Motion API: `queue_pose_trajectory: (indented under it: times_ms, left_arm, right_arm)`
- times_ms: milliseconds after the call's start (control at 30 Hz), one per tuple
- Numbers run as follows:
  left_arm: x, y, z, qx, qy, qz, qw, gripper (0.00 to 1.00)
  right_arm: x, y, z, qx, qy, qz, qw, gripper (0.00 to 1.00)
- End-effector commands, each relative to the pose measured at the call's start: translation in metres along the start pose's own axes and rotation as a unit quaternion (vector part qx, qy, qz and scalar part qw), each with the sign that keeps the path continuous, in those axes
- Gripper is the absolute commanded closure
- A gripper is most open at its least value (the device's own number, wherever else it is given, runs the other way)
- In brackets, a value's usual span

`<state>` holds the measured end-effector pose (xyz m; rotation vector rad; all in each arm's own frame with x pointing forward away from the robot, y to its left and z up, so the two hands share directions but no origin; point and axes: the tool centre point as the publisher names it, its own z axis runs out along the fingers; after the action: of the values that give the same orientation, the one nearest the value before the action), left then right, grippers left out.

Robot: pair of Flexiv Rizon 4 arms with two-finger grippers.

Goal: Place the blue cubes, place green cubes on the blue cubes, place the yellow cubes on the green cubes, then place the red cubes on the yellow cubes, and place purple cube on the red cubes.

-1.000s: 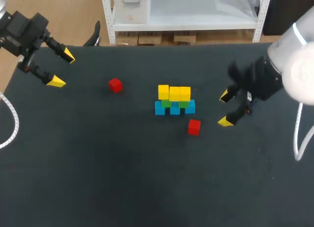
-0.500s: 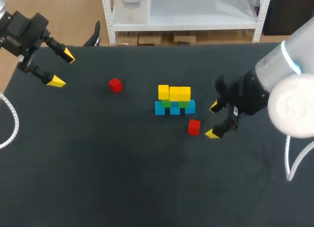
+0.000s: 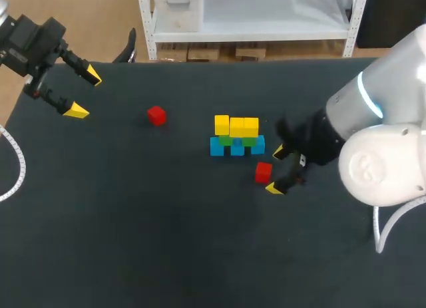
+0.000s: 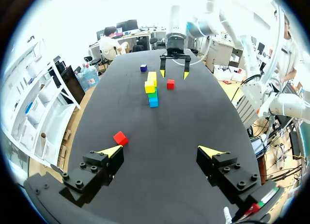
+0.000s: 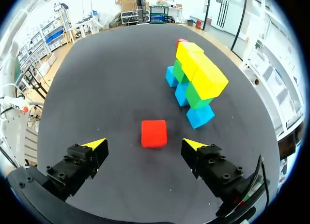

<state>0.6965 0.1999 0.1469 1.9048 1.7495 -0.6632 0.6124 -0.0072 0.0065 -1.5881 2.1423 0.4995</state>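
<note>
The right pincer point(image 3: 276, 169) is spread wide, with a red cube point(image 3: 263, 172) on the bench point(image 3: 166, 241) just ahead between its tips, untouched. This cube lies at 5 o'clock from the stack of yellow cubes point(image 3: 236, 126) on green cubes point(image 3: 226, 141) on blue cubes point(image 3: 237, 149). The left pincer point(image 3: 84, 93), also spread, hangs at the bench's 10 o'clock corner.

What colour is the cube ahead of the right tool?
Red cube; clearest in the right wrist view.
</note>
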Motion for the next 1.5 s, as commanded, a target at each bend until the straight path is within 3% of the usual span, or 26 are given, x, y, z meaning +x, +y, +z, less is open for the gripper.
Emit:
queue_pose_trajectory:
  times_ms: [33, 633, 700, 767, 867, 1000, 1067, 1100, 1267, 1500]
  left_arm:
    - [0.001, 0.001, 0.000, 0.001, 0.000, 0.001, 1.000, 0.00]
    - [0.001, 0.001, 0.000, 0.001, 0.000, 0.001, 1.000, 0.00]
    - [0.001, 0.001, 0.000, 0.001, 0.000, 0.001, 1.000, 0.00]
    - [0.001, 0.001, 0.000, 0.001, 0.000, 0.001, 1.000, 0.00]
    - [0.001, 0.001, 0.000, 0.001, 0.000, 0.001, 1.000, 0.00]
    - [0.001, 0.001, 0.000, 0.001, 0.000, 0.001, 1.000, 0.00]
    - [0.001, 0.001, 0.000, 0.001, 0.000, 0.001, 1.000, 0.00]
    - [0.001, 0.001, 0.000, 0.001, 0.000, 0.001, 1.000, 0.00]
    - [0.001, 0.001, 0.000, 0.001, 0.000, 0.001, 1.000, 0.00]
    - [0.001, 0.001, 0.000, 0.001, 0.000, 0.001, 1.000, 0.00]
  right_arm:
    - [-0.003, -0.006, 0.009, -0.004, -0.001, 0.001, 1.000, 0.00]
    - [-0.002, -0.023, 0.023, -0.016, -0.003, -0.006, 1.000, 0.00]
    - [-0.001, -0.024, 0.023, -0.016, -0.004, -0.007, 1.000, 0.21]
    - [-0.001, -0.024, 0.024, -0.019, -0.005, -0.010, 1.000, 0.29]
    - [-0.001, -0.025, 0.025, -0.022, -0.008, -0.013, 1.000, 0.54]
    - [-0.002, -0.024, 0.026, -0.025, -0.008, -0.016, 1.000, 0.66]
    - [-0.001, -0.023, 0.026, -0.027, -0.007, -0.018, 0.999, 0.85]
    - [0.000, -0.023, 0.026, -0.027, -0.008, -0.018, 0.999, 1.00]
    - [0.002, -0.022, 0.019, -0.027, -0.006, -0.021, 0.999, 1.00]
    - [0.006, -0.030, -0.012, -0.021, 0.005, -0.020, 1.000, 1.00]
